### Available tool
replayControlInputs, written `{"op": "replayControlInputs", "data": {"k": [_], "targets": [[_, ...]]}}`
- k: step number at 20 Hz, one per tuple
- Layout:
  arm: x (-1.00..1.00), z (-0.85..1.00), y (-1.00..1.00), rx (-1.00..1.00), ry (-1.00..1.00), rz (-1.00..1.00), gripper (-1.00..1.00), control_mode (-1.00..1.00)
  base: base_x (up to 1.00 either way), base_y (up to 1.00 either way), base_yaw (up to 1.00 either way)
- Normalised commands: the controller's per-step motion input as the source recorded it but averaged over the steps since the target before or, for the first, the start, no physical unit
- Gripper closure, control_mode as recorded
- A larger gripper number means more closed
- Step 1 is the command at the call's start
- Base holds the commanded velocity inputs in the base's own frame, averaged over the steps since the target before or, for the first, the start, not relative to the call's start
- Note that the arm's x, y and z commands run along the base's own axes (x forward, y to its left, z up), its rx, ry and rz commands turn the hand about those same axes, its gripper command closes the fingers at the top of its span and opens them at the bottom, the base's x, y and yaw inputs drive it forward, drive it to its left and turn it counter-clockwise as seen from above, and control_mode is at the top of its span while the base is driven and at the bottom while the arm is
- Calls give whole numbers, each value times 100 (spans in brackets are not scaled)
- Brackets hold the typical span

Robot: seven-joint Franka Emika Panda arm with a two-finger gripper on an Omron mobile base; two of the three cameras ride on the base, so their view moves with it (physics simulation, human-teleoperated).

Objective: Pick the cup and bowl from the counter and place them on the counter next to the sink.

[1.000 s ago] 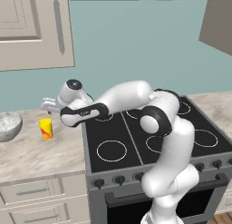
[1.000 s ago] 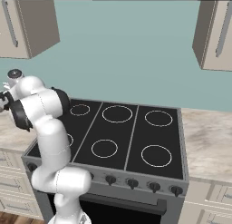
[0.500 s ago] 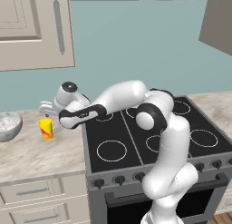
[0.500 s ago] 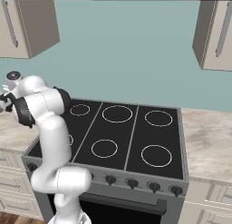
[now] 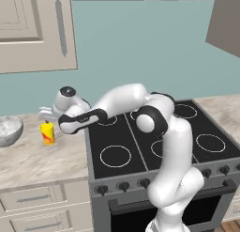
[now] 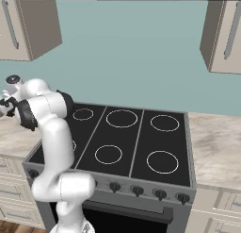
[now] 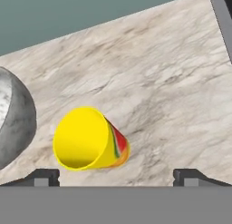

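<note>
Gripper above cup, jaws spread wide, nothing held.
The gripper (image 5: 46, 114) hovers over the upright cup (image 5: 47, 134) on the counter (image 5: 42, 165); the cup sits left of centre between the fingertips (image 7: 44, 177), beside the bowl (image 5: 9, 130).

Black stovetop (image 5: 154, 142) with six white burner rings, a row of dark knobs (image 6: 136, 190) along its front and an oven door handle (image 6: 127, 208) below. Teal wall (image 5: 140, 52) behind, cream upper cabinets (image 5: 33, 29) with long handles, cream drawers (image 5: 37, 203) to the stove's left.
</note>
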Motion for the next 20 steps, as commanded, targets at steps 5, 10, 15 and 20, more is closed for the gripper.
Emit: {"op": "replayControlInputs", "data": {"k": [5, 10, 15, 20], "targets": [[16, -11, 5, -3, 1, 0, -100, -100, 0, 0, 0], [19, -12, 8, -2, 0, 0, -100, -100, 0, 0, 0], [20, -11, 9, -1, 1, 0, -100, -100, 0, 0, 0], [21, -9, 13, -3, 2, 0, -100, -100, 0, 0, 0]]}}
